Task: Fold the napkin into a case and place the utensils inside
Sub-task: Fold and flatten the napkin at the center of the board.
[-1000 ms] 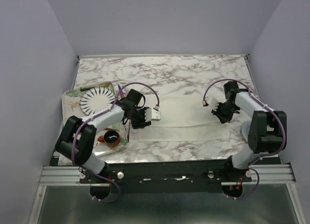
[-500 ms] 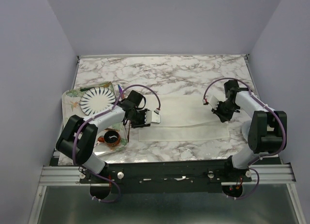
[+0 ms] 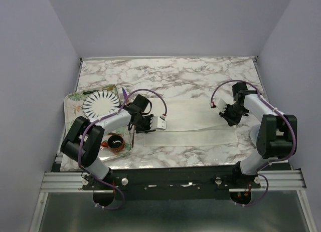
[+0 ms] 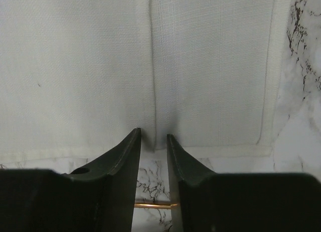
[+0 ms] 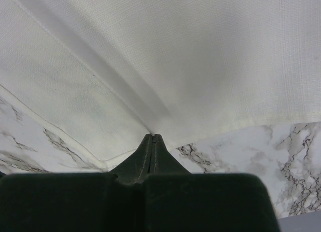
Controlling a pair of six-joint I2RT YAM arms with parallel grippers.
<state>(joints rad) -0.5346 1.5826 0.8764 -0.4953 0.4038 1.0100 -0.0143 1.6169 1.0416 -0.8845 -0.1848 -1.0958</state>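
The cream napkin [image 3: 190, 124] lies on the marble as a wide folded rectangle with a lengthwise fold [image 4: 210, 66] [image 5: 200, 56]. My left gripper [image 3: 142, 126] [image 4: 153, 134] is at its left end, jaws a little apart, with the fold ridge just at the tips and nothing pinched. My right gripper [image 3: 228, 119] [image 5: 153, 136] is shut on the napkin's right edge, and creases fan out from its tips. A purple-blue utensil [image 3: 123, 93] rests beside the striped plate. A thin copper handle [image 4: 150, 205] crosses the marble under my left fingers.
A white plate with black stripes [image 3: 100, 104] sits on a floral mat [image 3: 72, 99] at the left. A dark cup [image 3: 116, 142] stands near the table's front left. The table's back half is bare marble [image 3: 175, 74], with walls on three sides.
My left wrist has shifted slightly toward the napkin's left end. The right arm has stayed where it was, still pinching the cloth.
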